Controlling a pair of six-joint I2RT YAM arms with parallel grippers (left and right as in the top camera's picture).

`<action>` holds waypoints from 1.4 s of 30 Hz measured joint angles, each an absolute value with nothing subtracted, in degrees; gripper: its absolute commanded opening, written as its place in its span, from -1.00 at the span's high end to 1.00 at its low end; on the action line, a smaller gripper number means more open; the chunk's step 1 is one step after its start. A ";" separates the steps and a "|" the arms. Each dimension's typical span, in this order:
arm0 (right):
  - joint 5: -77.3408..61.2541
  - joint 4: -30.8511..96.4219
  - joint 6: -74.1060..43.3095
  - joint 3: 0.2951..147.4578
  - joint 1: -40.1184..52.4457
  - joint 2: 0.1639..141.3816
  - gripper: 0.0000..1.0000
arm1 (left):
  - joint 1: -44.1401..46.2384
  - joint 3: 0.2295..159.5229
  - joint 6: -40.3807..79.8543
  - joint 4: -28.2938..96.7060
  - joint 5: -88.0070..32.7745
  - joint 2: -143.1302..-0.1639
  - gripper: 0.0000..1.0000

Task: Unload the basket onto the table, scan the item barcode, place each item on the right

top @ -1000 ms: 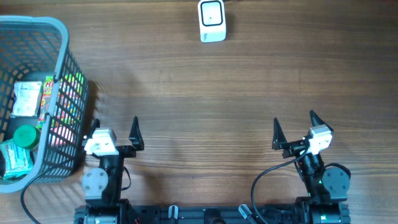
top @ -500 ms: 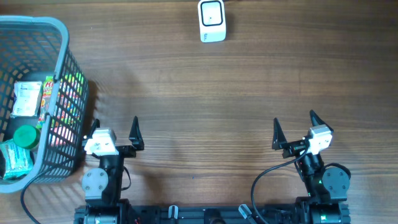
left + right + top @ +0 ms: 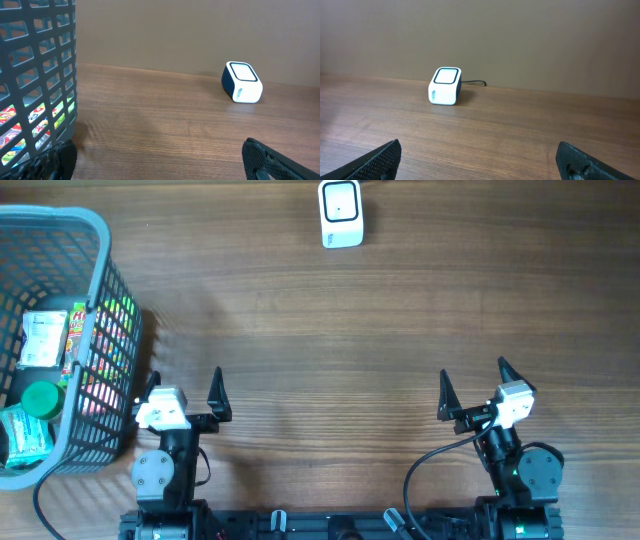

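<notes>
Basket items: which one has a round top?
The green-capped container, lying between the white-labelled packet and the teal packet in the basket; the others are flat packets, only this one shows a round green lid.

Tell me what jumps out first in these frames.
The grey-blue mesh basket at the left edge of the table draws the eye, stuffed with packets and a green-capped item. Next is the small white scanner, alone at the far edge near the middle. The left gripper and right gripper sit open and empty at the near edge.
</notes>
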State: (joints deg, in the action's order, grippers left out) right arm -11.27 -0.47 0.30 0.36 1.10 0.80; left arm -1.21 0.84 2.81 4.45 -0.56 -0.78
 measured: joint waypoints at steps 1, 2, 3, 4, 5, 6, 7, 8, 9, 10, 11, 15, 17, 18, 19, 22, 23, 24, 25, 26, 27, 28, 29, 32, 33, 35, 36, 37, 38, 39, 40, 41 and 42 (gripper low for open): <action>-11.29 -0.47 0.30 0.36 1.10 0.80 -0.99 | -1.21 0.84 2.81 4.45 -0.56 -0.78 -1.00; -11.27 -0.47 0.30 0.36 1.10 0.80 -0.99 | -1.21 0.84 2.81 4.45 -0.56 -0.78 -1.00; -11.27 -0.45 0.30 0.36 1.10 0.80 -1.00 | -1.21 0.84 2.81 4.45 -0.56 -0.78 -1.00; -11.27 -0.45 0.30 0.36 1.10 0.80 -0.99 | -1.21 0.84 2.81 4.45 -0.56 -0.78 -1.00; -11.27 -0.47 0.30 0.36 1.10 0.80 -0.99 | -1.21 0.84 2.81 4.45 -0.56 -0.78 -1.00; -11.27 -0.47 0.30 0.36 1.10 0.80 -1.00 | -1.21 0.84 2.81 4.45 -0.56 -0.78 -1.00; -11.27 -0.45 0.30 0.36 1.10 0.80 -1.00 | -1.21 0.84 2.81 4.45 -0.56 -0.78 -1.00; -11.27 -0.47 0.30 0.34 1.10 0.80 -1.00 | -1.21 0.84 2.81 4.45 -0.56 -0.78 -1.00; -11.27 -0.45 0.30 0.36 1.10 0.80 -0.99 | -1.21 0.84 2.81 4.45 -0.56 -0.78 -1.00; -11.27 -0.45 0.30 0.36 1.10 0.80 -1.00 | -1.21 0.84 2.81 4.45 -0.56 -0.78 -1.00; -11.27 -0.45 0.30 0.36 1.10 0.80 -0.98 | -1.21 0.84 2.81 4.45 -0.56 -0.78 -1.00; -11.27 -0.47 0.30 0.36 1.10 0.80 -0.99 | -1.21 0.84 2.81 4.45 -0.56 -0.78 -1.00; -11.27 -0.45 0.30 0.36 1.10 0.80 -0.98 | -1.21 0.84 2.81 4.45 -0.56 -0.78 -1.00; -11.27 -0.45 0.30 0.36 1.10 0.80 -1.00 | -1.21 0.84 2.81 4.45 -0.56 -0.78 -1.00; -11.27 -0.45 0.30 0.36 1.10 0.80 -0.99 | -1.21 0.84 2.81 4.43 -0.56 -0.78 -1.00; -11.27 -0.45 0.30 0.36 1.10 0.80 -0.99 | -1.21 0.84 2.81 4.38 -0.49 -0.78 -1.00; -11.27 -0.45 0.30 0.36 1.10 0.80 -0.99 | -1.21 0.84 2.81 4.36 -0.47 -0.78 -1.00; -11.27 -0.45 0.30 0.36 1.10 0.80 -0.99 | -1.21 0.84 2.83 4.32 -0.73 -0.78 -1.00; -11.27 -0.47 0.30 0.36 1.10 0.80 -0.99 | -1.21 0.84 2.85 4.21 -1.76 -0.78 -1.00; -11.27 -0.45 0.30 0.36 1.10 0.80 -1.00 | -1.21 0.84 2.83 3.97 -2.83 -0.78 -1.00; -11.27 -0.45 0.30 0.36 1.10 0.80 -0.99 | -1.21 0.80 2.83 3.11 -7.14 -0.78 -1.00; -11.27 -0.47 0.30 0.36 1.10 0.80 -1.00 | -1.23 0.80 2.94 2.96 -9.10 -0.78 -1.00; -11.29 -0.47 0.30 0.36 1.10 0.80 -0.99 | -1.21 0.82 3.36 3.03 -11.64 -0.78 -1.00; -11.27 -0.47 0.30 0.36 1.10 0.80 -1.00 | -1.17 1.91 4.86 5.26 -16.95 -0.80 -1.00; -11.27 -0.45 0.30 0.36 1.10 0.80 -1.00 | -1.17 2.76 5.21 6.31 -18.09 -0.80 -1.00; -11.27 -0.45 0.30 0.36 1.10 0.80 -1.00 | -1.17 5.91 5.52 8.21 -19.59 -1.10 -1.00; -11.27 -0.47 0.30 0.36 1.10 0.80 -1.00 | -1.17 8.08 5.67 8.91 -20.05 -1.52 -1.00; -11.27 -0.47 0.30 0.36 1.10 0.80 -0.99 | -1.17 10.17 5.76 9.74 -20.34 -2.24 -1.00; -11.27 -0.45 0.30 0.36 1.10 0.80 -0.99 | -1.17 15.03 6.20 10.72 -20.93 -4.64 -1.00; -11.27 -0.45 0.30 0.36 1.10 0.84 -1.00 | -1.17 17.98 6.66 12.47 -20.91 -6.39 -1.00; -11.27 -0.45 0.30 0.36 1.10 0.84 -0.99 | -1.17 21.19 7.11 13.82 -20.91 -8.88 -1.00; -11.27 -0.47 0.30 0.36 1.10 0.93 -0.99 | -1.17 23.77 7.40 15.53 -20.91 -11.14 -1.00; -11.25 -0.45 0.30 0.36 1.10 0.95 -1.00 | -1.17 28.77 7.94 19.59 -20.93 -15.77 -1.00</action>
State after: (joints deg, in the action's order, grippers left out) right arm -11.25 -0.45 0.30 0.36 1.10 0.95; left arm -1.17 28.77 7.94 19.59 -20.93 -15.77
